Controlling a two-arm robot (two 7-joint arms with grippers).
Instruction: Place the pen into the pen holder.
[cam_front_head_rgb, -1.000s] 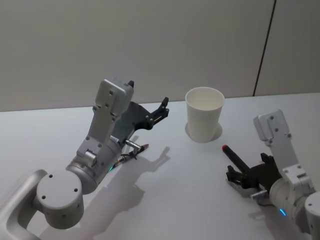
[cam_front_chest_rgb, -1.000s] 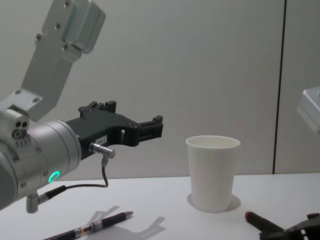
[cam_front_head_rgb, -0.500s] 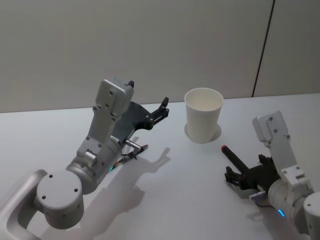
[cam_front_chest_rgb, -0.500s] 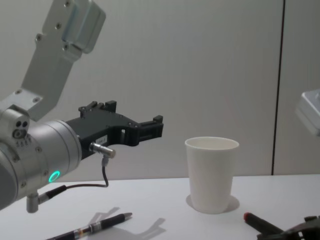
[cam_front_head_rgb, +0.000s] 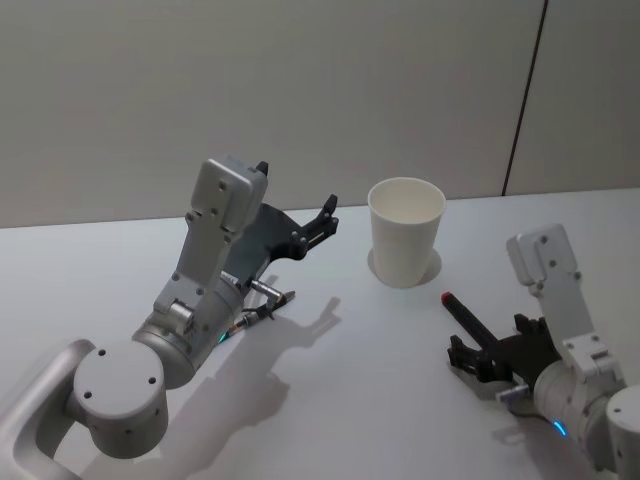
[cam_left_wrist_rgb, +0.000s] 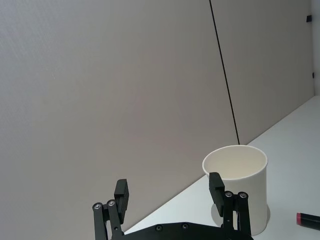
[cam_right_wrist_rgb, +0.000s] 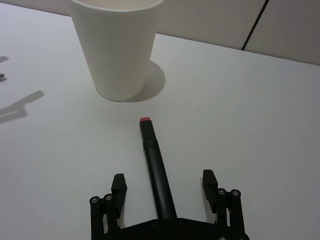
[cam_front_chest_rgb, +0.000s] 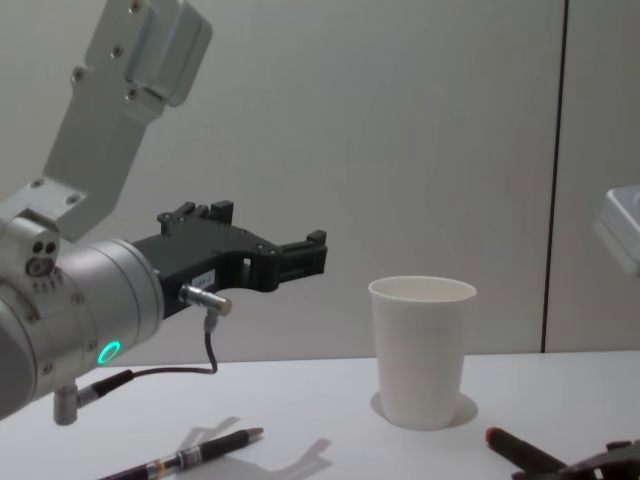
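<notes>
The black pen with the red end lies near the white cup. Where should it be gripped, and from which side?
Probably the middle of the black barrel, taken from above, closing across its width. The pen lies flat on the table, red end toward the pen holder; the right hand straddles its rear part, open.

no readable text, labels or numbers anywhere
</notes>
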